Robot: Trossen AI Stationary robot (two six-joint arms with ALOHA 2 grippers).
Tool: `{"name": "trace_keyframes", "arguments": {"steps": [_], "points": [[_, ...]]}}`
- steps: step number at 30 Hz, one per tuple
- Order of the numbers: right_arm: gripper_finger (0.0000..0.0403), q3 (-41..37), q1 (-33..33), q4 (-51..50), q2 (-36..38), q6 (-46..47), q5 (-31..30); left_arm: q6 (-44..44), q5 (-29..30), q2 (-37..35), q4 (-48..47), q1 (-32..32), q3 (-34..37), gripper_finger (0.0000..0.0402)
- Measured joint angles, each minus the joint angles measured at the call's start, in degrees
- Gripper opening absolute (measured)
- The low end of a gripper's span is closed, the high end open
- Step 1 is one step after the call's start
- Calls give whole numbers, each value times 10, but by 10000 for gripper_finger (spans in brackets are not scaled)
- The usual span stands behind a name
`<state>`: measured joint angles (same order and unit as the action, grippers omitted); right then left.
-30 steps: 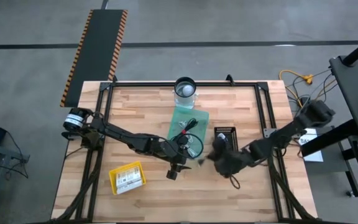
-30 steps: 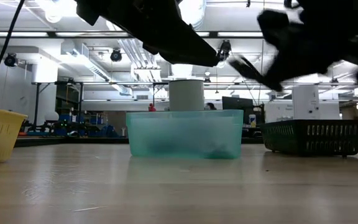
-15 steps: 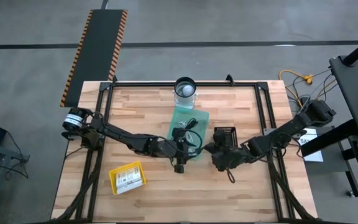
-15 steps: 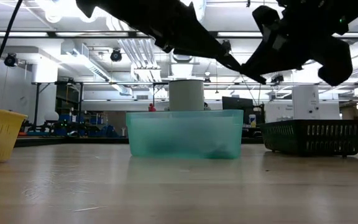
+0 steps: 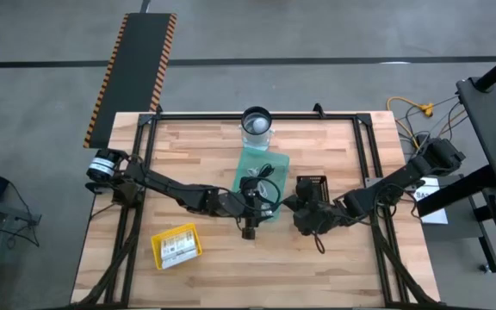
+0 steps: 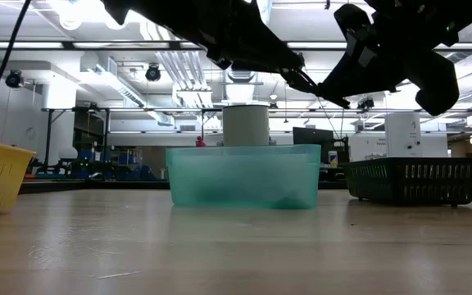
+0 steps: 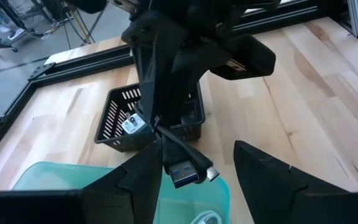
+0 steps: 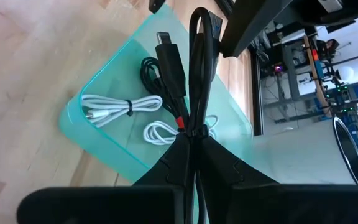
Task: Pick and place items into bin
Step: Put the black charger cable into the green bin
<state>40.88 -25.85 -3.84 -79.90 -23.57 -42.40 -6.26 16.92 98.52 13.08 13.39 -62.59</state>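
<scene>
Right now the right gripper [image 8: 191, 146] is clamped on a bundled black cable [image 8: 194, 74], its fingers pinched together on the bundle near a small tie, with the USB plug ends sticking out past the fingertips. It hangs above the near right edge of the teal bin [image 5: 261, 172] at the middle of the counter [image 5: 188, 155]; in the high view the gripper [image 5: 298, 207] sits just left of the black mesh basket [image 5: 313, 185].

Inside the teal bin [image 8: 104, 134] lie two short white cables [image 8: 114, 106] and a coiled black cable [image 8: 149, 71], all loose on its floor.

The left gripper [image 7: 194, 165] is partly open and holds nothing; the hanging plug of the black cable [image 7: 182, 168] shows between its fingers but apart from both. In the high view this gripper [image 5: 250, 226] is at the bin's near edge, close to the right gripper.

A yellow basket [image 5: 176, 245] with white printed cards sits near left on the counter, well apart from both grippers. A round metal container [image 5: 257, 120] stands just beyond the bin's far end.
</scene>
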Motion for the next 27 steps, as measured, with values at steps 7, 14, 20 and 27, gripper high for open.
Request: {"name": "trace_keyframes", "arguments": {"steps": [7, 14, 20, 27], "points": [[13, 0, 0, 6, 0, -6, 0, 15, 16, 1, 0, -8, 0, 180], [13, 0, 1, 16, 0, -20, -3, 44, 29, 5, 0, -22, 0, 156], [13, 0, 1, 15, 0, -21, -3, 40, 28, 5, -1, -21, -1, 69], [13, 0, 1, 7, 0, -1, -14, 40, 27, 2, -22, -30, -7, 39]]}}
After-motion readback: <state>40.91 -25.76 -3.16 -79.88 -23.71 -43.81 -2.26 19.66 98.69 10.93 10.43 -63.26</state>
